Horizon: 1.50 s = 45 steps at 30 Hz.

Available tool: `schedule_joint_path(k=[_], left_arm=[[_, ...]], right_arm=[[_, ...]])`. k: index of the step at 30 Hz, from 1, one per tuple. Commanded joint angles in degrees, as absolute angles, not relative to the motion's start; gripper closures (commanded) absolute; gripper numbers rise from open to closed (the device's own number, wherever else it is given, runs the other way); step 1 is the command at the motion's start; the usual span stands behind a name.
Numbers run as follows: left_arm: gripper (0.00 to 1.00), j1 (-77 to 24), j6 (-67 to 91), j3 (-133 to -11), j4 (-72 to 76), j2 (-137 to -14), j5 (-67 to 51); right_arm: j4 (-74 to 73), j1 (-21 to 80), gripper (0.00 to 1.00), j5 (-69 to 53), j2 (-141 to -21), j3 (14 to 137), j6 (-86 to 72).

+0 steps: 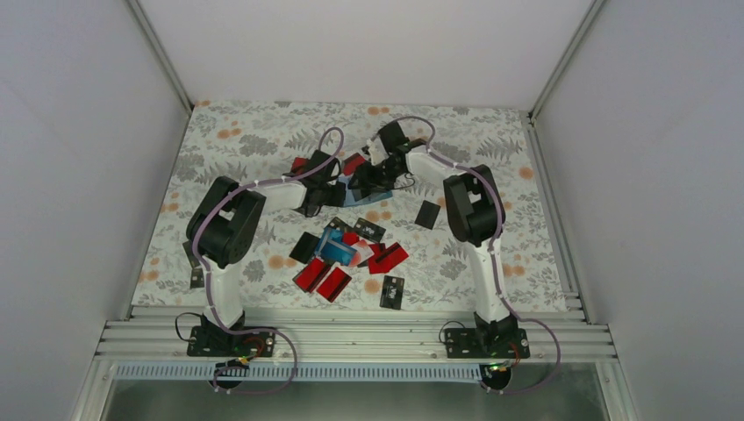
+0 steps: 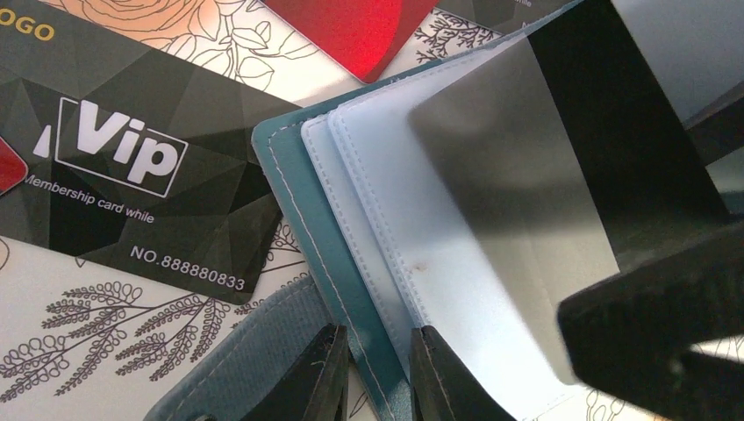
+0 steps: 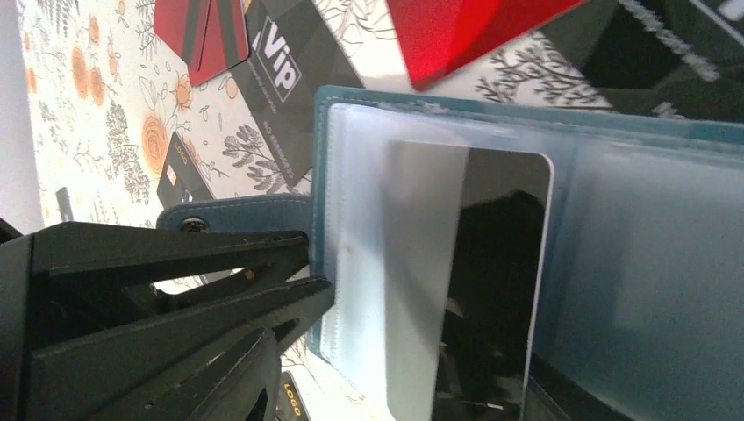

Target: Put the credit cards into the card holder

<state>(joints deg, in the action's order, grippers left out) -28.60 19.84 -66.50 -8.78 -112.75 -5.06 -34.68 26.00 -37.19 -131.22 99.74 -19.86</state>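
Note:
The teal-blue card holder [image 2: 303,219] lies open at the table's middle back [image 1: 358,195], its clear sleeves [image 3: 360,202] showing. My left gripper [image 2: 379,379] is shut on the edge of its teal cover. My right gripper [image 1: 372,178] is part open at a black card with a glossy grey face [image 2: 526,167] and holds its far end against the clear sleeves; the card also shows in the right wrist view [image 3: 474,263]. One right finger [image 2: 658,333] covers the card's corner. Other credit cards lie loose: a black Vip card [image 2: 132,175] and a red card [image 2: 360,31] beside the holder.
A pile of red, black and blue cards [image 1: 344,256] lies nearer the arms, with single black cards [image 1: 427,214] to its right [image 1: 392,291] and beside the right arm. The holder's snap strap [image 3: 237,213] sticks out by the left gripper's fingers. White walls enclose the floral tablecloth [image 1: 491,132].

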Motion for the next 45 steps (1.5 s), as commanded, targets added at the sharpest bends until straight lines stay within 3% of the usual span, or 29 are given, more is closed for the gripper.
schedule_joint_path(k=[1,12,31,41,45], left_arm=[[0.81,-28.8,18.7,-65.1,-10.3,-114.1,-7.2],[0.81,-28.7,18.4,-64.0,-10.1,-113.4,-7.0],[0.82,-28.3,18.6,-63.0,-9.6,-113.2,-6.9],[0.82,-28.3,18.7,-63.2,-9.6,-113.3,-7.3],[0.82,-28.3,18.6,-63.2,-9.7,-113.3,-7.4]], right_arm=[[-37.8,29.7,0.43,-32.4,-132.9,103.3,-19.5],[-39.6,31.7,0.44,-26.7,-132.5,102.8,-19.8],[-40.8,29.9,0.35,-19.9,-126.1,99.1,-18.2],[-39.0,31.3,0.48,-22.6,-128.4,98.2,-18.9],[-39.3,32.5,0.48,-21.5,-129.1,99.3,-19.5]])
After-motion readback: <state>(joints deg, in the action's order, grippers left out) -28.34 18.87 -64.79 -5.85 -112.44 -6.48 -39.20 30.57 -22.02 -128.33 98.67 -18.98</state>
